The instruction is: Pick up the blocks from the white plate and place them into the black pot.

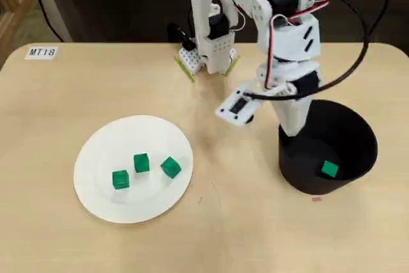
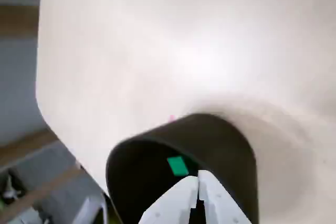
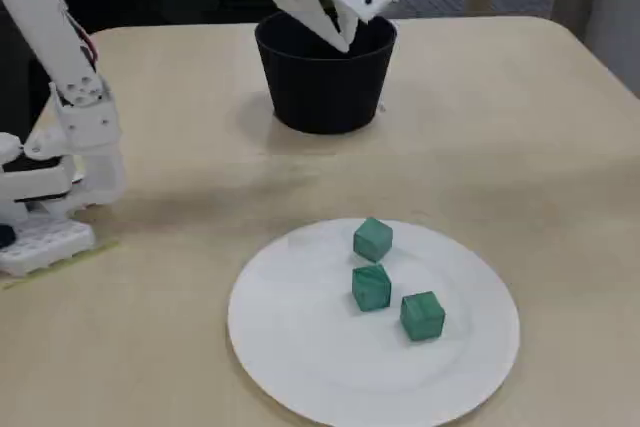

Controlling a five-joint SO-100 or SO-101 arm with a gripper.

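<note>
One green block [image 1: 329,169] lies on the floor of the black pot [image 1: 358,158], lower right of the overhead view, clear of the wall. It also shows in the wrist view [image 2: 177,166], just above the fingertips. Judged delivered: one of four.

Three further blocks rest on the white plate [image 1: 102,183], lower left of the overhead view, in a loose row across its lower middle: left [image 1: 120,179], centre [image 1: 141,163], right [image 1: 170,167]. They sit near one another; the fixed view shows narrow gaps between them. None touches the rim.

Orientation: the blocks are cubes and have no long axis. Each stands flat on a face. The right one is turned about the vertical against its neighbours, so a grasp there would need the wrist rotated to meet its flat sides.

The gripper [image 2: 198,182] hangs over the pot's mouth, fingers pointing down into it. In the wrist view the two white fingertips meet with nothing between them: closed and empty. Its position over the pot fits a release just made.

The wooden table [image 1: 255,234] carries pot and plate well apart.
</note>
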